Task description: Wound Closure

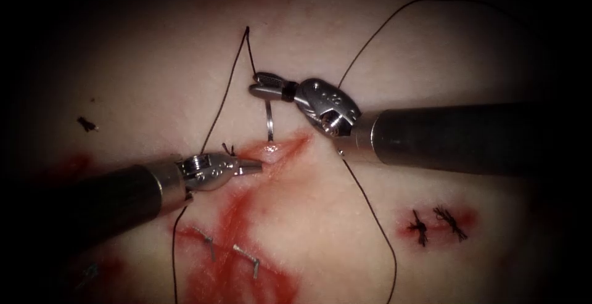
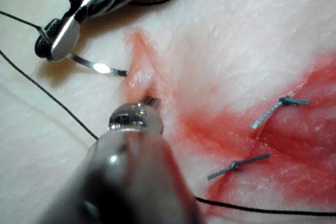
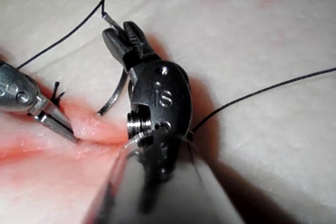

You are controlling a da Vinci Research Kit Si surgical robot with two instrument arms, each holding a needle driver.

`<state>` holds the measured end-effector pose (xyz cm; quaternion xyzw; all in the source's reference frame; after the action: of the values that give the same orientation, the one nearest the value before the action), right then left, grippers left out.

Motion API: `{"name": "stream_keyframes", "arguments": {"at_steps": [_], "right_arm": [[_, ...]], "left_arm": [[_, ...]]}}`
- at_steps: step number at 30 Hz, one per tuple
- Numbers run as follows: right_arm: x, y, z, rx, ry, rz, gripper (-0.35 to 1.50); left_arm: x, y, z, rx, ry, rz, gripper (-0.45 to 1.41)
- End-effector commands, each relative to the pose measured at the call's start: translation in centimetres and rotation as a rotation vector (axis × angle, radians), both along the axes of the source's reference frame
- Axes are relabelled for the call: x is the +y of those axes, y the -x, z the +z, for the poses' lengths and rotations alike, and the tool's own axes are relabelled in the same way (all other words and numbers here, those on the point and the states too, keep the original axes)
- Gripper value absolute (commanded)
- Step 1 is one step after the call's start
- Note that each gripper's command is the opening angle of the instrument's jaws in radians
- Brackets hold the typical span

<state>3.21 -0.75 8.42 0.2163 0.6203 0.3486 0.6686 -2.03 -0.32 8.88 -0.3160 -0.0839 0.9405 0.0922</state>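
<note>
Right end effector (image 1: 262,86) clamping needle (image 1: 270,120) near thread end, tip touching tissue (image 1: 382,51) at cut (image 1: 280,150) upper edge. Left end effector (image 1: 251,167) pinching cut's left lip. Thread (image 1: 231,82) arcing over bare tissue above.

The curved steel needle (image 1: 270,119) is held near its thread end in the closed jaws of the right tool (image 1: 262,85), at about twelve o'clock from the cut (image 1: 271,151). Its point seems to touch the tissue (image 1: 370,230) at the cut's upper edge. The dark thread (image 1: 231,82) rises from the needle's end, then falls toward seven o'clock. The left tool (image 1: 250,167), jaws closed, pinches the pink edge of the cut.
</note>
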Motion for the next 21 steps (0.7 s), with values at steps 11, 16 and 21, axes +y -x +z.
{"name": "stream_keyframes", "arguments": {"at_steps": [11, 16, 21], "right_arm": [[-0.08, -0.12, 0.07, 0.002, 0.002, 0.002, -0.35], [-0.09, -0.11, 0.07, 0.002, 0.008, 0.000, -0.35], [-0.19, -0.12, 0.10, -0.024, 0.018, -0.026, -0.35]], "left_arm": [[0.30, 0.14, 0.00, -0.055, 0.037, -0.086, 0.41], [0.34, 0.15, -0.02, -0.047, 0.040, -0.095, 0.68], [0.34, 0.16, -0.05, -0.045, 0.038, -0.100, 0.64]]}}
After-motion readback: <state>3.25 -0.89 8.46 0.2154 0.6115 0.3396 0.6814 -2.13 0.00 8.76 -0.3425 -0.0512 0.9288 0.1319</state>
